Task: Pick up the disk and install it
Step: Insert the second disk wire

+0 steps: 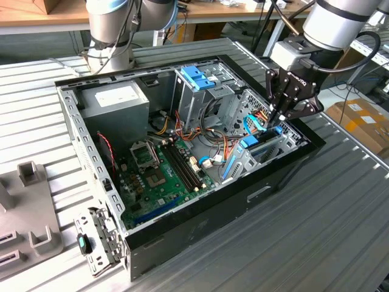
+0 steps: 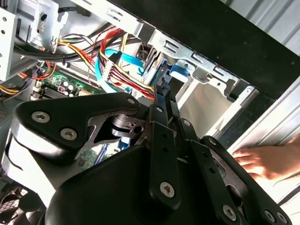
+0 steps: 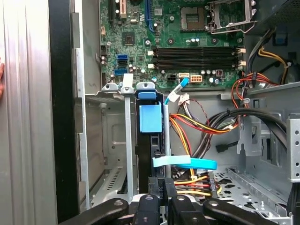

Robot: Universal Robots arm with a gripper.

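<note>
Blue-railed, the disk (image 3: 150,140) stands on edge in a grey bay (image 1: 285,143) at the exterior view's right end of the open computer case (image 1: 182,234). Directly above it, the gripper (image 1: 278,120) has its fingers (image 3: 161,187) drawn together, at the disk's upper edge.

Silver-grey arm (image 1: 340,21) with rounded joints and a black cable; black claw (image 1: 281,114) of bolted linkage bars with silver screws.
</note>
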